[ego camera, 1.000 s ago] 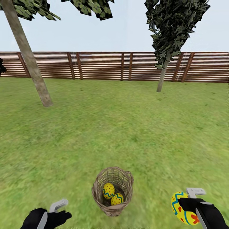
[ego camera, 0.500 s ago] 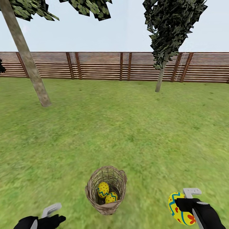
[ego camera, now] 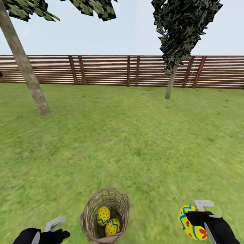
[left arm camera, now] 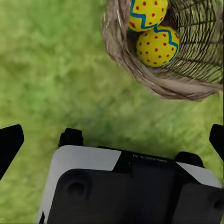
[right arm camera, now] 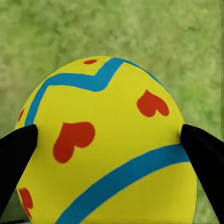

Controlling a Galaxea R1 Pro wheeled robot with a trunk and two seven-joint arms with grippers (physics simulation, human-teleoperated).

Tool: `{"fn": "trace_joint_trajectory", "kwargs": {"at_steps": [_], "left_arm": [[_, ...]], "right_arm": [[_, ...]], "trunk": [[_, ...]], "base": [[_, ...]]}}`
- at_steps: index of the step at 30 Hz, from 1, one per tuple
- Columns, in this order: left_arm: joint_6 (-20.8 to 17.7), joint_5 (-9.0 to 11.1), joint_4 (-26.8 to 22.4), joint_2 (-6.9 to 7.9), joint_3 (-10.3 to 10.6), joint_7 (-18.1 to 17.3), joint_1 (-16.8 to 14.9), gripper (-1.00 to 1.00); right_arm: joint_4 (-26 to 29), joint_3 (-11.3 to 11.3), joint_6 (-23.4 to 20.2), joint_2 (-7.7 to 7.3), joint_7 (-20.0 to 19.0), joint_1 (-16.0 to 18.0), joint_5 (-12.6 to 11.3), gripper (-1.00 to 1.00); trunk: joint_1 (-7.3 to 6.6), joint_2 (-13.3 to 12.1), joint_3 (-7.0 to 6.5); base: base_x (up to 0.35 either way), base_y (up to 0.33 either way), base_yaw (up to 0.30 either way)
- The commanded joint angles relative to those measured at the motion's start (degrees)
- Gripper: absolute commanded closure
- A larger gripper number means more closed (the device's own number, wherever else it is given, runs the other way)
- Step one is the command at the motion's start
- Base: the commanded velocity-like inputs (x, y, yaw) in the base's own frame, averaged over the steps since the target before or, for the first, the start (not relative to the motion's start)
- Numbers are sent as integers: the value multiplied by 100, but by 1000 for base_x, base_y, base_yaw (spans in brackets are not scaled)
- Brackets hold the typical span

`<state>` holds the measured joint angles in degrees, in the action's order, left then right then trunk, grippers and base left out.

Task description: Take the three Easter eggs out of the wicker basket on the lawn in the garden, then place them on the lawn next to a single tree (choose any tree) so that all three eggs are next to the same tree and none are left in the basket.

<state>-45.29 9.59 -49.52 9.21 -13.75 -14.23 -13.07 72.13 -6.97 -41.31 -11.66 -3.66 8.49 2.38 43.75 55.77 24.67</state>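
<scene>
Low at the right, the right claw [ego camera: 200,217] is clamped on one Easter egg [ego camera: 190,222]; keep that grip firm and carry it level toward the slanted tree [ego camera: 28,81], while two eggs [ego camera: 107,221] wait in the wicker basket [ego camera: 88,222] beside the wide-open, empty left claw [ego camera: 51,227].

You have three Easter eggs in sight: two lie in the wicker basket [ego camera: 105,222], the upper egg [ego camera: 103,216] and the lower egg [ego camera: 112,227], and one more, the held egg [ego camera: 191,222], sits between the fingers of the right gripper [ego camera: 200,217]. You have one basket on the lawn [ego camera: 135,142]. Two trees stand ahead of you: the slanted-trunk tree [ego camera: 25,67] and the slim tree [ego camera: 173,78]. One wooden fence [ego camera: 101,69] runs behind them. Two grippers count in all, with the left gripper [ego camera: 51,228].
</scene>
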Motion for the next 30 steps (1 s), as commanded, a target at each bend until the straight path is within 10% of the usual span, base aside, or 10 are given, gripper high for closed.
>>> {"fn": "trace_joint_trajectory", "kwargs": {"at_steps": [1, 10, 14, 30], "left_arm": [[-31, 17, -31, -19, 14, -9, -3, -100], [-67, 24, -222, -102, 536, -32, -3, -100], [-117, 1, -612, -94, 1373, 35, -3, -100], [-384, 73, -672, -265, 1305, 895, -21, -100]], "right_arm": [[6, -10, -27, -1, -40, 3, 26, 100], [3, 89, -25, 6, -40, 3, 26, 100], [3, 116, -22, 6, -39, 3, 26, 100], [-218, 122, -18, 3, -47, 3, 26, 100]], "trunk": [[4, 4, 6], [4, 4, 6], [4, 4, 6], [4, 4, 6]], "base": [[319, -171, 0], [219, -108, 0], [4, -2, 0], [0, 0, 0]]}}
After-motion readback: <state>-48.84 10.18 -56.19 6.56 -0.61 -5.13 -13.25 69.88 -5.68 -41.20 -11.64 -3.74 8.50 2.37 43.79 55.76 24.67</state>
